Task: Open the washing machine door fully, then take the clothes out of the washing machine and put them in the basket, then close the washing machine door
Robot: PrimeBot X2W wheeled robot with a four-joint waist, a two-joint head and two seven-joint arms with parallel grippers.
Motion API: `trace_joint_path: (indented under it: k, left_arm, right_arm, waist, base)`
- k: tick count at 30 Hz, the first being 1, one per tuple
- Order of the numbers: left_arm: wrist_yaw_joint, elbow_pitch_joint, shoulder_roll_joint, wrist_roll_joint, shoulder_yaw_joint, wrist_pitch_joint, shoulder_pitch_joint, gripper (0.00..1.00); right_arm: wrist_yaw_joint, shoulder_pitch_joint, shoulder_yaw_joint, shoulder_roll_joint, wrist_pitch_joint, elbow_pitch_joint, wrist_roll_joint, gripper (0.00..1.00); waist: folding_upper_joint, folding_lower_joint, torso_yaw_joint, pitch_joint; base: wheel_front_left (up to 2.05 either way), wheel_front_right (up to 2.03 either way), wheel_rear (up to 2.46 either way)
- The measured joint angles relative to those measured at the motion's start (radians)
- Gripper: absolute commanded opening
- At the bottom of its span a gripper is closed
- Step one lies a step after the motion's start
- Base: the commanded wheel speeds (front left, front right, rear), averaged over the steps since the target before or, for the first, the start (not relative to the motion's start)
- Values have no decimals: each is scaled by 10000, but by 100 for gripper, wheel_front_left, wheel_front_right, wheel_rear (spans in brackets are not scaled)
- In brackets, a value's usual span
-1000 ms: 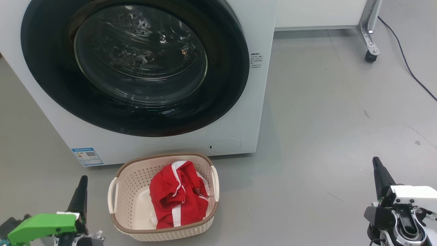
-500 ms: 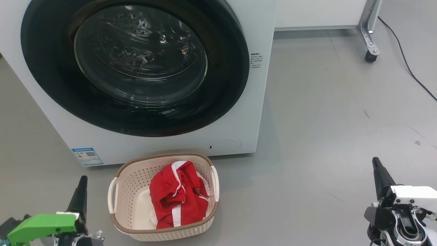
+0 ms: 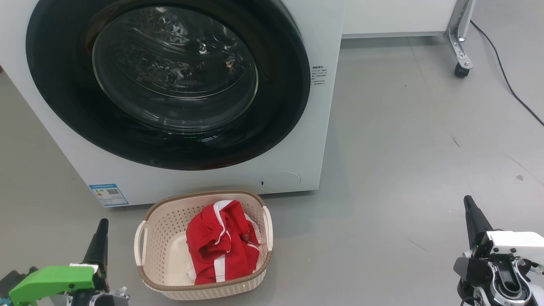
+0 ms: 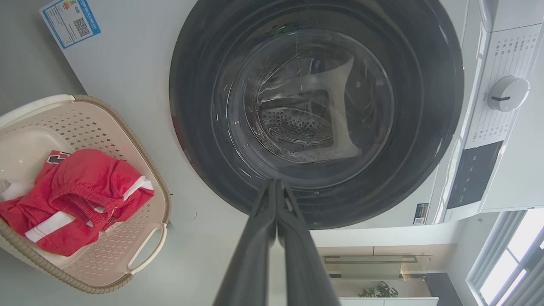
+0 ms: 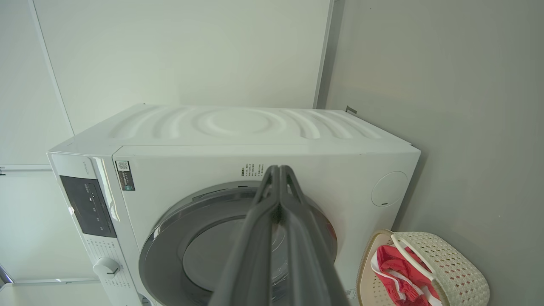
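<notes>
The white washing machine (image 3: pixel 293 140) fills the upper left of the head view, and its round black door (image 3: pixel 63 97) with the glass bowl window lies flush against the front, shut. Just in front of the machine, the cream basket (image 3: pixel 168 229) sits on the floor with the red, white-striped clothes (image 3: pixel 221 244) piled inside. My left gripper (image 3: pixel 102 224) rests at the lower left, beside the basket, its fingers pressed together and empty. At the lower right my right gripper (image 3: pixel 468 200) is also shut and empty, well away from the basket. Both wrist views show the door (image 4: pixel 199 140) (image 5: pixel 165 238) shut.
Grey floor stretches out to the right of the machine. A metal leg on a caster (image 3: pixel 461 68) and a dark cable (image 3: pixel 505 76) are at the far right. The control panel with its white knob (image 4: pixel 505 93) is on the machine's front.
</notes>
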Motion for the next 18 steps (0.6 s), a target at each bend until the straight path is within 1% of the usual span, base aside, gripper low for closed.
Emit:
trace_joint_path:
  k: [18]
  left_arm:
    - [0, 8, -2, 2, 12, 12, -3, 0]
  right_arm:
    - [46, -4, -23, 6, 2, 33, -2, 0]
  waist:
    - [0, 0, 0, -1]
  base:
    - [0, 0, 0]
